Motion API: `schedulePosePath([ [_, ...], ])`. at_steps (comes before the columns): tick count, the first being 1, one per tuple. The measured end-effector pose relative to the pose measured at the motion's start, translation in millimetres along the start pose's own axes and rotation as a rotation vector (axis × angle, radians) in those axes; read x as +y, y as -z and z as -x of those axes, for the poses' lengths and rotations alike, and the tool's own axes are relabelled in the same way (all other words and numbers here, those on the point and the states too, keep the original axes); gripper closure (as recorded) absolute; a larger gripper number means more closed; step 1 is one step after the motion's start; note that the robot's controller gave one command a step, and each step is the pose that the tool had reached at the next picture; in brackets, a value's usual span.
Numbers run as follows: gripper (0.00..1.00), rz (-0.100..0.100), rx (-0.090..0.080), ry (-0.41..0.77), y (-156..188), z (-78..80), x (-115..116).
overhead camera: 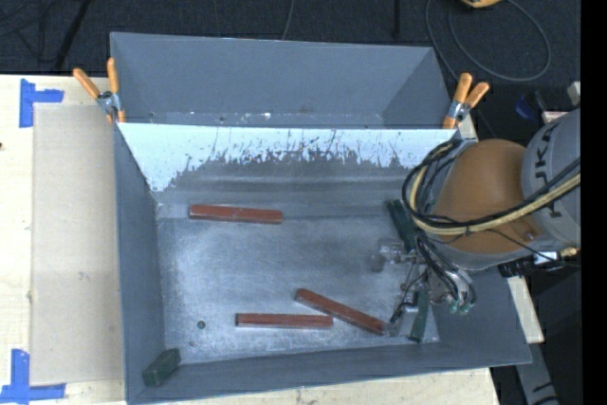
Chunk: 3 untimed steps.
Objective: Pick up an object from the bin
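One arm (493, 194) in from right, end effector (413, 313) beside slanted brown stick (337, 310), grip unclear.

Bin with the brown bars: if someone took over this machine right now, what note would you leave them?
Tool: low at the right side of the bin, next to the right end of the slanted brown bar.
Other things: a second brown bar near the front, a third brown bar towards the back left, and a dark green block in the front left corner.
Done: nothing lifted yet; all of them lie on the bin floor.
Left: grasp one thing and raise it out.
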<state>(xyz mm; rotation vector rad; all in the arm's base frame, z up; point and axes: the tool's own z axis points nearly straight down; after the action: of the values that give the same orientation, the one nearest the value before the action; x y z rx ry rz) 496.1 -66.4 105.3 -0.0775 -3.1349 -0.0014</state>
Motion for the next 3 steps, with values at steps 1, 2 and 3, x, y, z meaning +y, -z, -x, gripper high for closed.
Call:
schedulePosePath([
  [1, 0.0, 0.0, -0.003, 0.119, -11, -3.8, 1],
  [2, 1.0, 0.0, -0.002, -0.162, -33, -9.9, 33],
  [3, 1.0, 0.0, -0.002, -0.162, -33, -9.8, 33],
])
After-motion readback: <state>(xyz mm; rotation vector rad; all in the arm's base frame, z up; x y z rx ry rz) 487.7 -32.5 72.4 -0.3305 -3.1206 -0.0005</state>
